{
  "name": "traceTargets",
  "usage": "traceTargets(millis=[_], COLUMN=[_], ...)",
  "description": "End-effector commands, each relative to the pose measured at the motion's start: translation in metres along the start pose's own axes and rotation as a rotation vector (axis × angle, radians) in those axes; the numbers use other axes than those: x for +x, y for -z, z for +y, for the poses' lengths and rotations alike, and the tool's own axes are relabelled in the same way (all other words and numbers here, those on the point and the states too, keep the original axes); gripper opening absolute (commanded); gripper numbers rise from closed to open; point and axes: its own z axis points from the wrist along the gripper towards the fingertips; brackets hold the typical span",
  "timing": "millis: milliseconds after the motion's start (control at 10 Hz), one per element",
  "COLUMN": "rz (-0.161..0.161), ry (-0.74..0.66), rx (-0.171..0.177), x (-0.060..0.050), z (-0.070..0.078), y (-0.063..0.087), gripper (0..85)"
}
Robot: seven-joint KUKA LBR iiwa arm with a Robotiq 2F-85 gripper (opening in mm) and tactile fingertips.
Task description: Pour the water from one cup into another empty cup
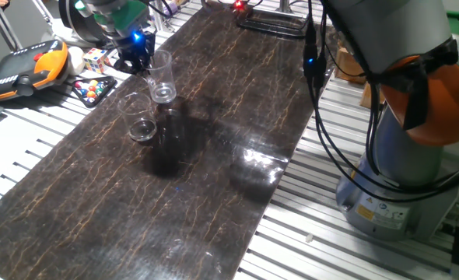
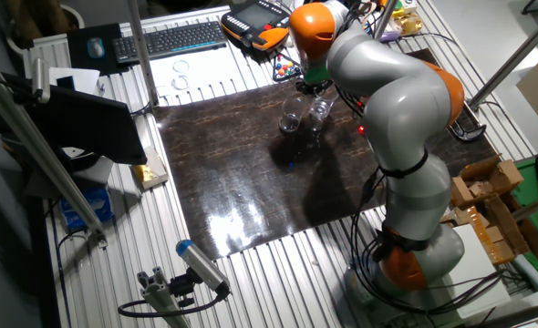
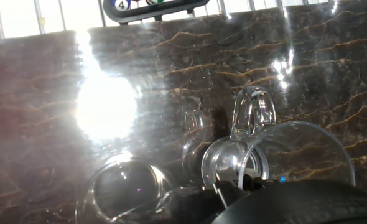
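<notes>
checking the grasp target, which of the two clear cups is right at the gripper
The taller, narrower cup, right against the gripper. The shorter, wider cup stands apart from it, nearer the mat's middle.

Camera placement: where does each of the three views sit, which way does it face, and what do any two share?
One fixed view: raised above the dark mat's near end, facing down along it to the tool at the taller cup; arm base at right.
The other fixed view: high above, looking down; whole arm shows.
Hand view: on the hand, looking down past the tool's dark housing at both cups.
Shared: the fixed views both show the shorter cup beside the taller.
</notes>
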Motion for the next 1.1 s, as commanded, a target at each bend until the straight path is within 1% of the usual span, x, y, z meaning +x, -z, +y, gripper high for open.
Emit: traceTargets(millis=[0,100,300,400,600,700,800,900,1000], rz=[0.0,-0.004,-0.04,-0.045,-0.046,-0.057,-0.081,-0.089,-0.091], ry=[0.003,0.012,0.033,0.042,0.042,0.023,0.001,-0.003,-0.002], rx=[0.003,0.009,-0.011,-0.015,-0.032,-0.036,-0.025,-0.021,-0.02], x=[0.0001,0.0001,0.0001,0.0001,0.0001,0.0001,0.0001,0.0001,0.0001], z=[-0.0001,-0.0001,-0.0001,-0.0001,-0.0001,-0.0001,-0.0001,-0.0001,-0.0001], y=[0.0001,0.0001,0.0001,0.0001,0.0001,0.0001,0.0001,0.0001,0.0001], gripper=[0.7,0.7,0.7,0.7,0.7,0.7,0.7,0.7,0.7])
